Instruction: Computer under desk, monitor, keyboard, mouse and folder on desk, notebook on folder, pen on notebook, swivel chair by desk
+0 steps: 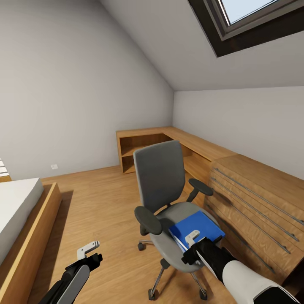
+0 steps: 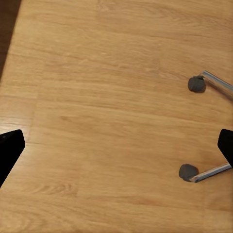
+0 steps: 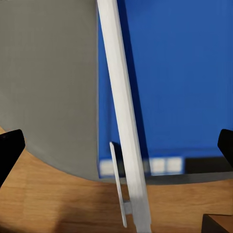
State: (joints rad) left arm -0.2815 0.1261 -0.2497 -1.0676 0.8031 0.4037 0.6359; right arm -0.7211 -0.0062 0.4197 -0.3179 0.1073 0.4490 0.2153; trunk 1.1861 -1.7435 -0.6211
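progress: early, folder (image 1: pixel 197 230) not yet off the swivel chair (image 1: pixel 169 198); desk, monitor, keyboard, mouse steps can't be judged from here
folder: flat on the grey seat, front edge toward the robot
right gripper (image 1: pixel 193 237): at the folder's near edge, one finger over the cover; jaws apart, grip not confirmed
left gripper (image 1: pixel 88 250): jaws apart, empty, over floor (image 2: pixel 107 116)
surface: light oak planks, chair castors just beside
room: grey sloped walls, skylight (image 1: pixel 249 17), low oak cabinets (image 1: pixel 253 198), bed edge (image 1: pixel 21 219)

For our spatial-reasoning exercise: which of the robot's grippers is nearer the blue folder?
Right. The right gripper sits at the folder's front edge on the swivel chair; the left gripper hangs over bare floor beside it.
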